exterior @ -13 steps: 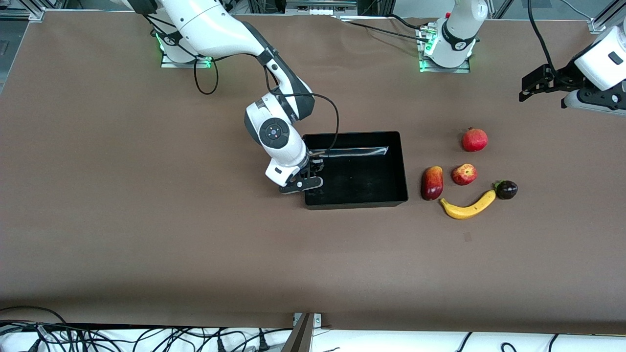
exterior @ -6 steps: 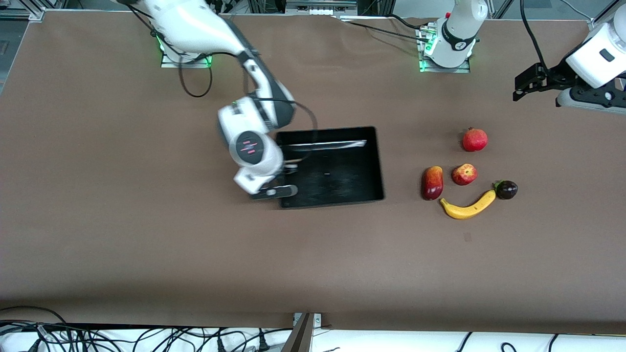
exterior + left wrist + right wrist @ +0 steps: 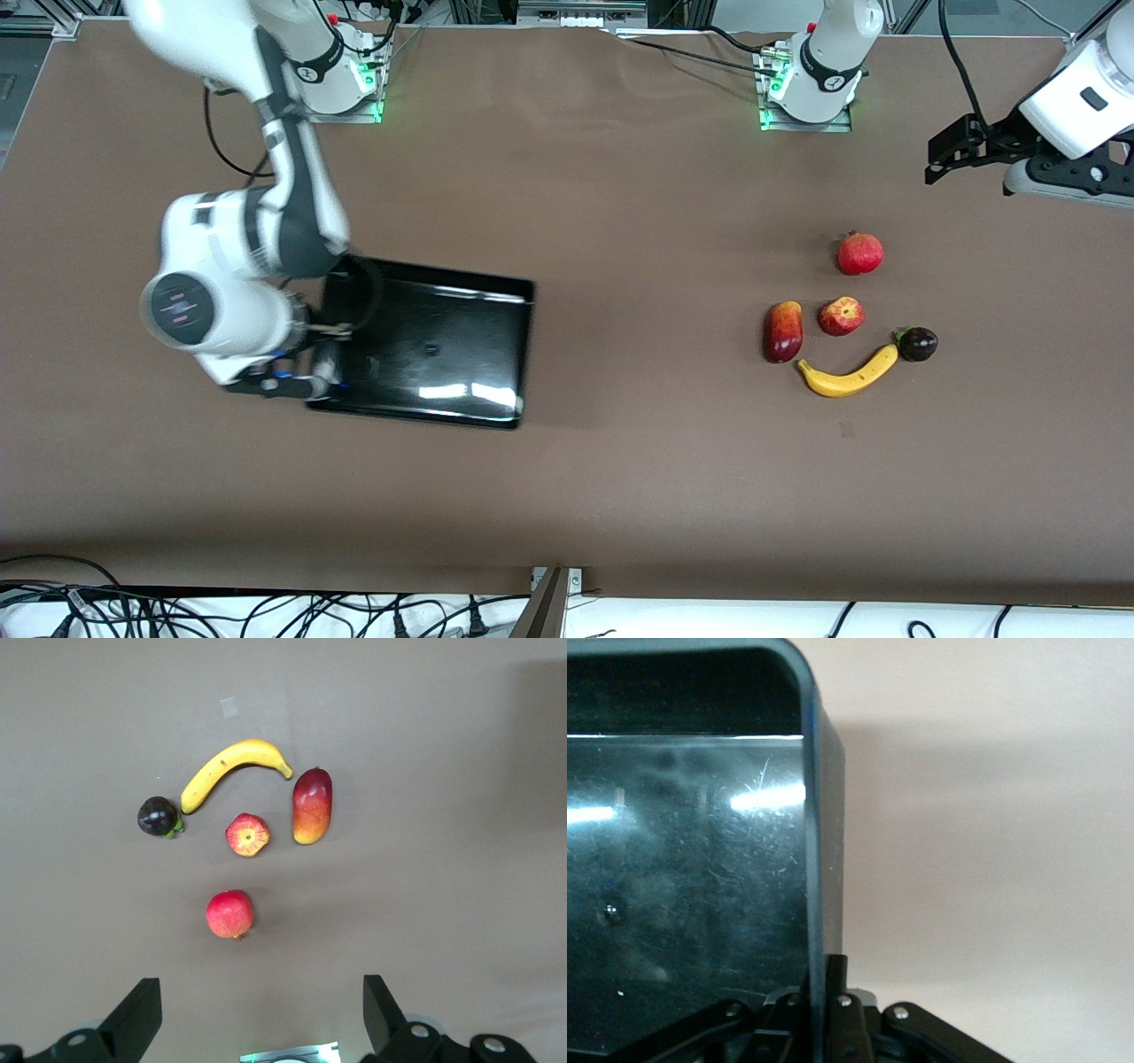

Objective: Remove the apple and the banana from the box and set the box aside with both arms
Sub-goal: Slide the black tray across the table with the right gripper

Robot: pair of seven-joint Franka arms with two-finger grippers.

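Now box (image 3: pixel 434 354) bare inside, right gripper (image 3: pixel 306 377) clamping its wall

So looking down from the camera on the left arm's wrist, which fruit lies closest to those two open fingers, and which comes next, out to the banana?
Going by the left wrist view:
1. The pomegranate, nearest the left gripper, alone on the table.
2. The apple, in the middle of the cluster.
3. The banana, farthest, curving past the apple.
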